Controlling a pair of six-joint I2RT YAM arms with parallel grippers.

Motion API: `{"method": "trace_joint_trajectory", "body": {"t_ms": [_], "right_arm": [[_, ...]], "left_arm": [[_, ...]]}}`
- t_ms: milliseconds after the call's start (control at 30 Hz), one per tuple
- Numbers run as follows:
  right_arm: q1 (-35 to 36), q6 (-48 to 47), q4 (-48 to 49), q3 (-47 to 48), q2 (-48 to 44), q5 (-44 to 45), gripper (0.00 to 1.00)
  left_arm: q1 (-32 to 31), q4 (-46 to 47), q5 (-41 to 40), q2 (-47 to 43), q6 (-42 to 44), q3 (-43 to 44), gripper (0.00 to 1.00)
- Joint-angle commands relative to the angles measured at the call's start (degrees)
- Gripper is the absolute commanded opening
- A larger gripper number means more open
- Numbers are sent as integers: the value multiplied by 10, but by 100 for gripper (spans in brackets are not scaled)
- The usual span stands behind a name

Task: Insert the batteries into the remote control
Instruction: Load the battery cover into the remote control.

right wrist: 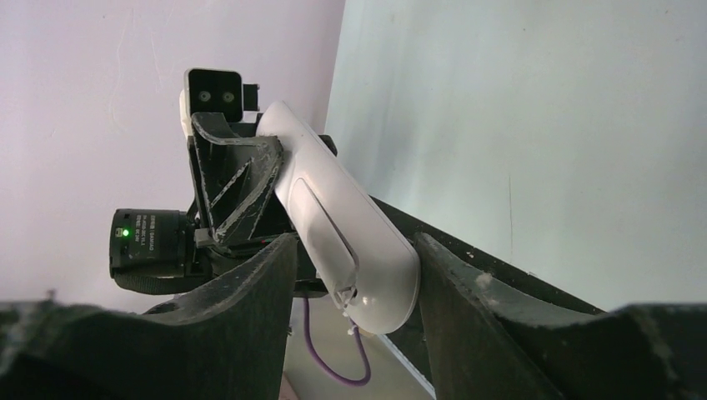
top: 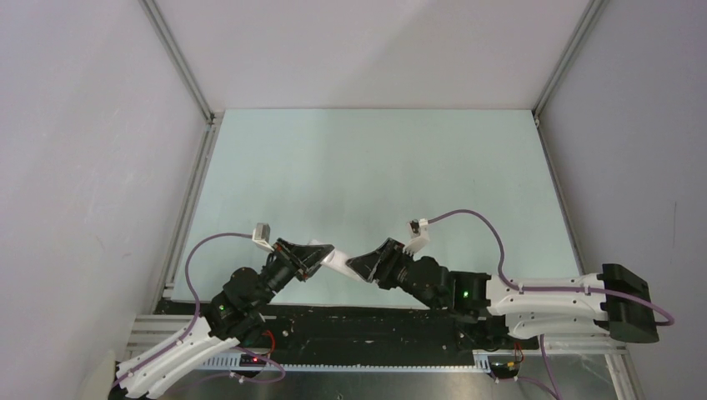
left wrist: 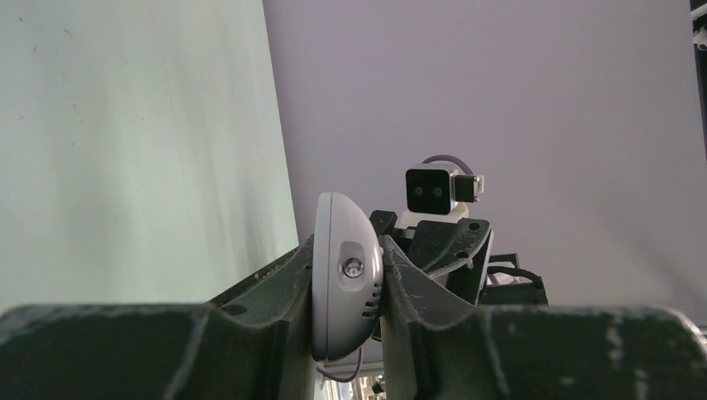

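remote control (top: 338,265) is off the table (top: 375,167), held in the air over its near edge, bridging the two grippers. left gripper (top: 317,256) is clamped tight on one end. in the left wrist view both fingers press flat on the white body, which stands on its edge, with the small lens end facing that camera.

right gripper (top: 367,261) straddles the other end with its jaws apart. in the right wrist view the body seems to touch one finger (right wrist: 467,292), while a dark gap shows beside the other finger (right wrist: 250,308), so there's no firm grip on that side yet.

why held like this, my read: the left arm carries the remote mid-air so the right can take or brace the free end. that looks like a handover or two-handed hold, done to turn the back side where it can be worked on.

a curved seam on the face toward the right wrist camera looks like the battery cover, and it looks shut, not certain.

batteries aren't visible in any view, so can't say where they lie or if any are loaded. loading looks not yet started.

risk: if the left lets go before the right pinches, the remote drops.
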Motion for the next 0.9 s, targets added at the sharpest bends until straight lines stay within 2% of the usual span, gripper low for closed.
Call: {"method": "trace_joint_trajectory", "body": {"t_ms": [0, 267, 467, 567, 633, 700, 733, 800, 867], "right_arm": [[-6, 9, 17, 0, 9, -8, 56], [-14, 14, 29, 0, 36, -24, 43], [-14, 11, 31, 0, 41, -23, 30], [-14, 6, 30, 0, 41, -21, 28], [-14, 3, 26, 0, 39, -20, 32], [-16, 0, 21, 0, 31, -19, 43], [-17, -2, 16, 0, 28, -19, 52], [-18, -8, 9, 0, 17, -16, 65], [-19, -21, 8, 0, 5, -15, 72]], "left_arm": [[2, 26, -3, -3, -8, -2, 0], [2, 26, -2, -3, -7, -2, 0], [2, 26, -1, -3, -7, 1, 0], [2, 26, -1, -3, -9, 2, 0], [2, 25, -1, -3, -7, 2, 0], [2, 26, -2, -3, -7, 1, 0], [2, 26, -1, -3, -8, -1, 0], [2, 26, -2, -3, -10, -3, 0], [2, 26, -2, -3, -11, -4, 0]]}}
